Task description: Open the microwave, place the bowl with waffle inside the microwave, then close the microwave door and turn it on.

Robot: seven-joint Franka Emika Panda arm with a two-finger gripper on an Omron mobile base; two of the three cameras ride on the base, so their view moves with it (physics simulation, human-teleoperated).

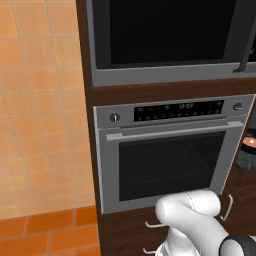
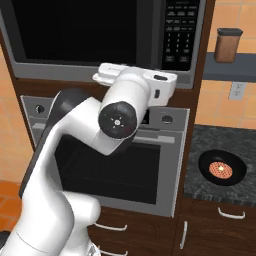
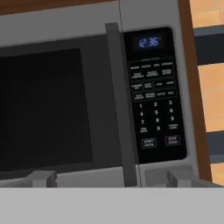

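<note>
Dark cabinet: microwave door (image 3: 52,109) shut, handle (image 3: 121,105) vertical

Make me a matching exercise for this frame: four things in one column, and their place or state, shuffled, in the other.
Things:
1. microwave door
2. bowl
3. waffle
4. hand

Place or state:
A. lying inside the black bowl
B. open, facing the door handle, holding nothing
C. shut, flush in its steel frame
D. on the dark counter to the right of the oven

Pairs: 1-C, 2-D, 3-A, 4-B
</note>
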